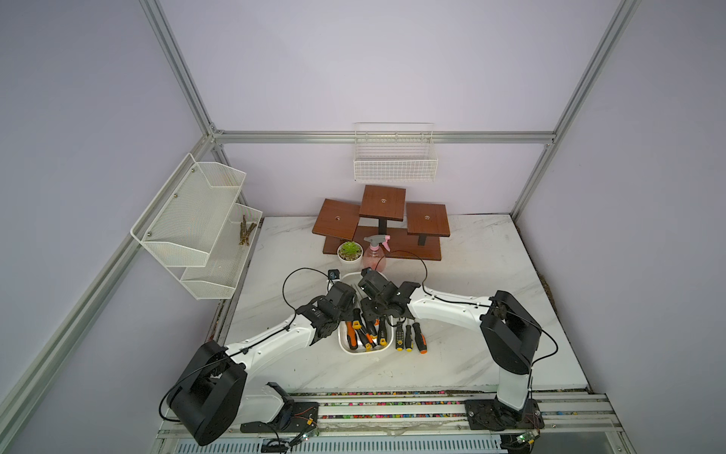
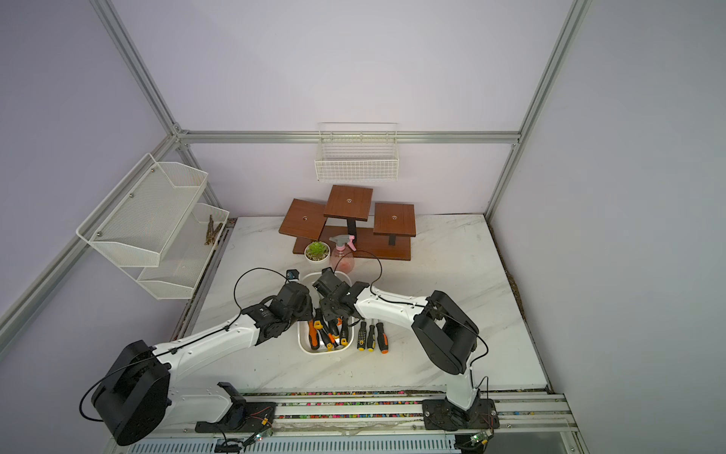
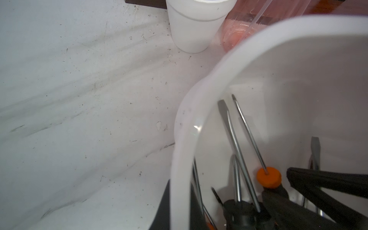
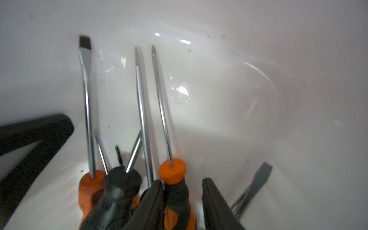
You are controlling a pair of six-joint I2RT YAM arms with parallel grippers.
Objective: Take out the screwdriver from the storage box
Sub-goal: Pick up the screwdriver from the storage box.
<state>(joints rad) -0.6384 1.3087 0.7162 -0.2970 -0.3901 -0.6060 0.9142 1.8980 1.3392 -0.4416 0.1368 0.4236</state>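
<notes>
The storage box (image 1: 363, 351) (image 2: 324, 351) is a shallow white tub on the marble table, and several orange-and-black screwdrivers (image 1: 359, 334) lie in it. My left gripper (image 3: 180, 211) (image 1: 345, 311) is shut on the box's left wall (image 3: 199, 95), one finger outside and one inside. My right gripper (image 4: 183, 185) (image 1: 373, 314) is down inside the box, open. Its jaws straddle the handle of a screwdriver (image 4: 172, 173) with an orange cap. One finger touches the handle and a gap separates the other from it.
Three screwdrivers (image 1: 408, 338) lie on the table just right of the box. Behind the box stand a potted succulent (image 1: 349, 251), a pink spray bottle (image 1: 375, 253) and a wooden tiered stand (image 1: 383, 224). White wire baskets (image 1: 395, 157) (image 1: 200, 224) hang on the walls.
</notes>
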